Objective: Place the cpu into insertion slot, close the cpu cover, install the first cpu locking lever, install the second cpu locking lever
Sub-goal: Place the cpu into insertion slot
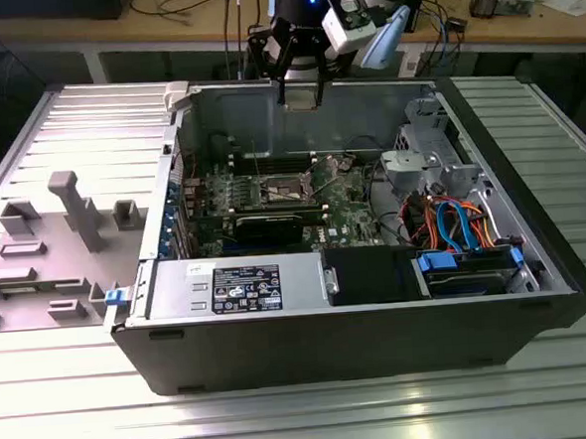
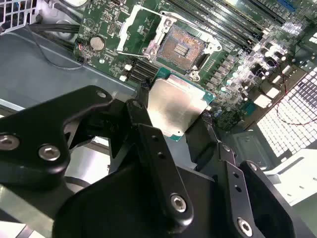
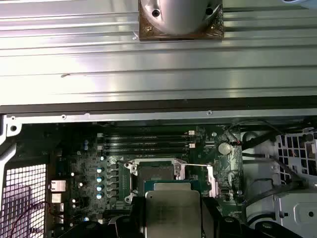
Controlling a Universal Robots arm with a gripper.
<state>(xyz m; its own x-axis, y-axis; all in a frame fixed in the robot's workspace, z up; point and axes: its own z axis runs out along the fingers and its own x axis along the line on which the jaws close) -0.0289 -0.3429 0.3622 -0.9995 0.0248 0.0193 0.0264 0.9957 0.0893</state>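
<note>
Presently the chip (image 2: 174,101) is clamped by its edges between the two black fingers (image 2: 153,148) of the gripper (image 2: 173,115). It is held in the air with its silvery top upward, well clear of the green circuit board (image 2: 233,74). Below it the socket (image 2: 181,49) is left bare, its dark gold-speckled centre uncovered, and the thin silver cover (image 2: 125,34) is swung up and open at one side of it. Long memory slots (image 3: 148,141) are seen just beyond the socket in the first wrist view. The board is housed in an open computer case (image 1: 379,324), which is laid on its side on a ribbed metal table (image 1: 285,419); a grey plastic fixture (image 1: 73,208) is set at the exterior view's left
</note>
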